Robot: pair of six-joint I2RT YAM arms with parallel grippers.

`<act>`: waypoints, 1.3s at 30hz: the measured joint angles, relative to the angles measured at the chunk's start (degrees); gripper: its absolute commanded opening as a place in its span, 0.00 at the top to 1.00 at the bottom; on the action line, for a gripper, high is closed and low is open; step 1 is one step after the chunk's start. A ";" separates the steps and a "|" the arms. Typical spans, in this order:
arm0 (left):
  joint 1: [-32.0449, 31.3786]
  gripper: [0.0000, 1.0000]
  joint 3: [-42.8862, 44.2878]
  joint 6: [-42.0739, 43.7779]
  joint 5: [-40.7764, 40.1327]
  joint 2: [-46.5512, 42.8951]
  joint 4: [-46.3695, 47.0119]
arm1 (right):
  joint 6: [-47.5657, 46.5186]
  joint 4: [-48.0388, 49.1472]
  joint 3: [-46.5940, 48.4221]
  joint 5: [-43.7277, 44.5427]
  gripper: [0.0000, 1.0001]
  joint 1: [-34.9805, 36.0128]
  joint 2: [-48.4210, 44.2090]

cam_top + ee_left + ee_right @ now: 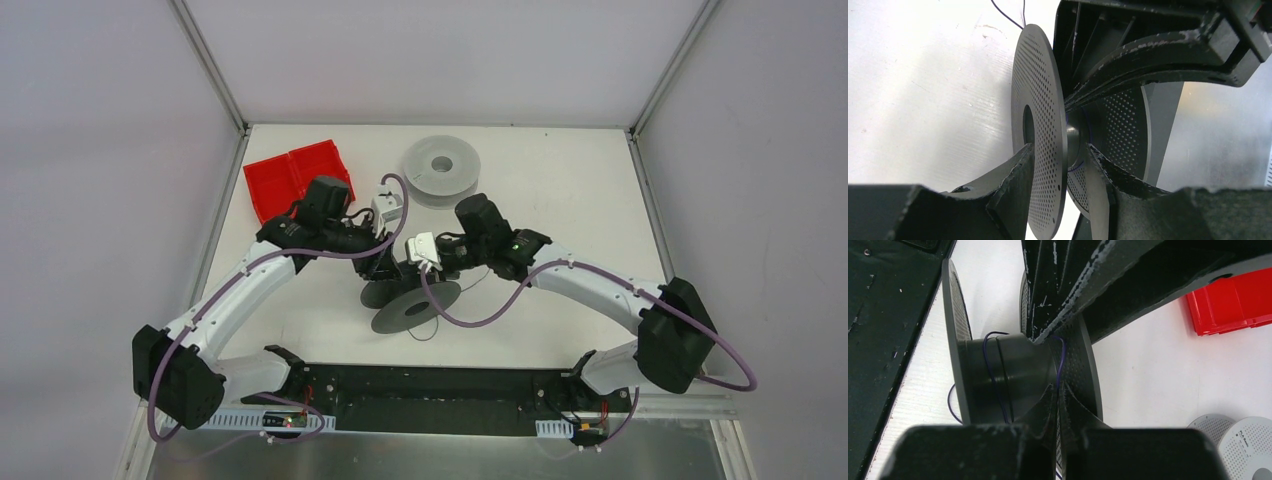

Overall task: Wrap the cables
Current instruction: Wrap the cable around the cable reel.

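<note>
Left tool (1058,150), right tool (1058,399), converged, clamping spool (1040,75)

we see left arm (235,290) and right arm (600,285) meeting at the central dark spool (415,310), loose cable (1008,17) trailing by it. red bin (298,178) and grey spool (441,170) block the far side; the bench (590,190) lies open at right.

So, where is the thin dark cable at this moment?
In the right wrist view the cable loops around the hub of the dark spool, mid-table; the top view shows a loose curl beside that spool.
</note>
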 measured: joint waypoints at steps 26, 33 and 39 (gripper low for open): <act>-1.68 0.59 -1.73 -1.33 -5.31 0.59 2.82 | 4.24 1.86 0.02 -0.68 1.00 0.00 0.83; -2.05 0.62 -1.73 -1.84 -6.58 0.42 4.35 | 5.49 2.16 0.02 -1.03 1.00 0.07 0.83; -2.43 0.65 -1.86 -2.43 -7.32 0.11 4.52 | 6.27 2.34 0.02 -1.05 1.00 0.17 1.25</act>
